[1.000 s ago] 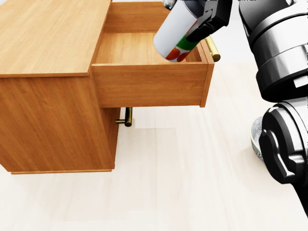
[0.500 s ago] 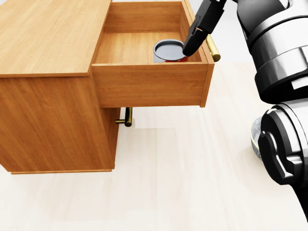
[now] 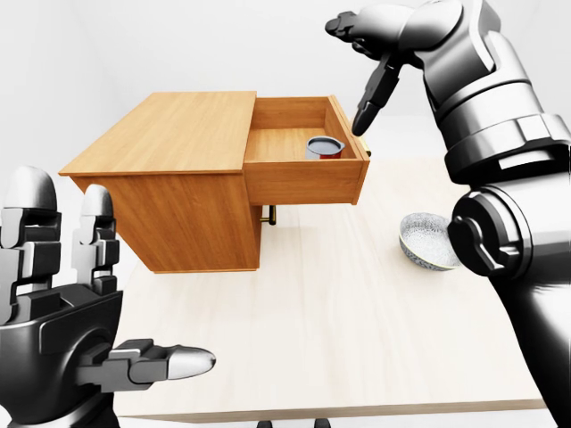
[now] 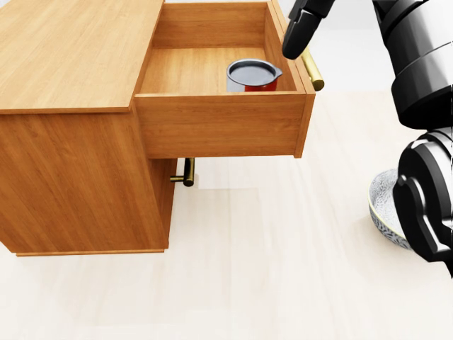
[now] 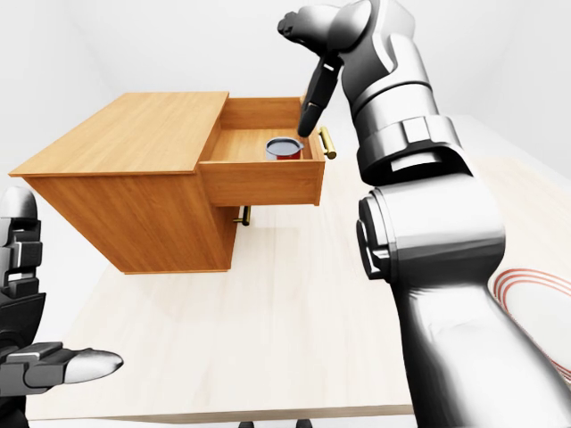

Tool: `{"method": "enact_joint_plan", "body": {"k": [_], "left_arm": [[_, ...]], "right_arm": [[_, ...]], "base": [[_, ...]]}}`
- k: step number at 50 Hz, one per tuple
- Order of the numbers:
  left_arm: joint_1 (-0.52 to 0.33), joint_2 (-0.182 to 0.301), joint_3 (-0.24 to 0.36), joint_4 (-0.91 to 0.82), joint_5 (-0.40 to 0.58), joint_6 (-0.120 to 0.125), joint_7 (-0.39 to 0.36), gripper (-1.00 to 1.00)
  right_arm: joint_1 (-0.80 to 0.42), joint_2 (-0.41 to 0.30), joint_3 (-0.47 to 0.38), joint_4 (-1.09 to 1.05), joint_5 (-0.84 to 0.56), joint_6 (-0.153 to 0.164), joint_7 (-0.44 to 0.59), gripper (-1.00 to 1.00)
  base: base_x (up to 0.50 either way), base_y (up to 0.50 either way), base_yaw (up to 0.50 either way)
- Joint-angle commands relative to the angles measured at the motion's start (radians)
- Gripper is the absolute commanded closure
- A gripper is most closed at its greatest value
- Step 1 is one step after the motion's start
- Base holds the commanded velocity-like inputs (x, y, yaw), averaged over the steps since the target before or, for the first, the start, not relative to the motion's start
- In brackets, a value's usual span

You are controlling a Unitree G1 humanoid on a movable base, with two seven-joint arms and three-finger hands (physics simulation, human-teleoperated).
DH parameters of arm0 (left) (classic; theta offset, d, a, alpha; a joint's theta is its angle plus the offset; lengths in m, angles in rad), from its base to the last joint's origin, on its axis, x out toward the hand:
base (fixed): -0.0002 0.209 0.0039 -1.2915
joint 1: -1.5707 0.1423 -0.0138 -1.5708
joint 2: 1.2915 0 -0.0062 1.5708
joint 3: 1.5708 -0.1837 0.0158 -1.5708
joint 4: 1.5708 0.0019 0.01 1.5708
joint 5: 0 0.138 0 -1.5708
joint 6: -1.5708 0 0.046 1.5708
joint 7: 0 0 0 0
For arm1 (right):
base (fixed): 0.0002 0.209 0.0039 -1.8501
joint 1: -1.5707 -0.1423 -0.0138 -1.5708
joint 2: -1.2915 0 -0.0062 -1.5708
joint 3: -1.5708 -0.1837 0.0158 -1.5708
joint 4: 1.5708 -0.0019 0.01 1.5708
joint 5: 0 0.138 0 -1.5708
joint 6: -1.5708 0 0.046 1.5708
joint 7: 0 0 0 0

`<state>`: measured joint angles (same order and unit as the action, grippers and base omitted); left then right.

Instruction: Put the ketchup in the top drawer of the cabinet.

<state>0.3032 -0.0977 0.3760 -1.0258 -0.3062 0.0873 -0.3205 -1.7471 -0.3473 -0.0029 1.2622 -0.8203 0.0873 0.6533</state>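
The ketchup bottle [image 4: 252, 74] stands upright inside the open top drawer [image 4: 219, 125] of the cabinet [image 4: 74, 57], tucked near the drawer's right wall as the head view shows it. The right hand [image 3: 373, 62] hangs above that corner, fingers loosely spread and gripping nothing, clear of the bottle. The left hand [image 3: 62, 312] is low at the left of the left-eye view, also open and empty.

To my eye the placing is done. If anything is left, it is pulling the arm away without clipping the drawer's edge, and perhaps pushing the drawer shut by its brass handle [image 4: 312, 71].

The cabinet is warm, grained wood with crisp square edges; a second brass handle [image 4: 187, 172] shows beneath the open drawer. The bottle is a smooth cylinder with a dark round end facing up and red at its side. A speckled bowl [image 3: 428, 241] rests on the pale table [image 3: 339, 339], well apart.
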Motion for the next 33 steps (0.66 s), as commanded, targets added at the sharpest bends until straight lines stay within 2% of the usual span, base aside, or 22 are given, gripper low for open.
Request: {"method": "enact_joint_plan", "body": {"k": [1,16,20,24,33], "left_arm": [[-0.007,0.003,0.016,-0.004,-0.013,0.0,0.003,-1.0],[-0.003,0.001,0.008,-0.008,-0.007,0.0,0.004,-1.0],[-0.003,0.0,0.011,-0.005,-0.009,0.0,0.002,-1.0],[0.006,-0.004,0.011,-0.016,-0.011,0.0,-0.001,-1.0],[0.014,-0.009,0.008,-0.02,-0.008,0.0,-0.009,-1.0]], "right_arm": [[-0.118,-0.032,0.013,-0.03,-0.061,0.0,0.045,-1.0],[-0.196,-0.1,-0.005,-0.133,-0.127,0.0,0.045,-1.0],[-0.186,-0.119,-0.007,-0.226,-0.147,0.0,0.045,-1.0],[-0.11,-0.135,-0.014,-0.42,-0.177,0.0,0.045,-1.0],[0.18,-0.145,-0.045,-1.06,-0.336,0.0,0.045,-1.0]], "base": [[0.0,0.0,0.0],[0.0,0.0,0.0],[0.0,0.0,0.0],[0.0,0.0,0.0],[0.0,0.0,0.0]]}}
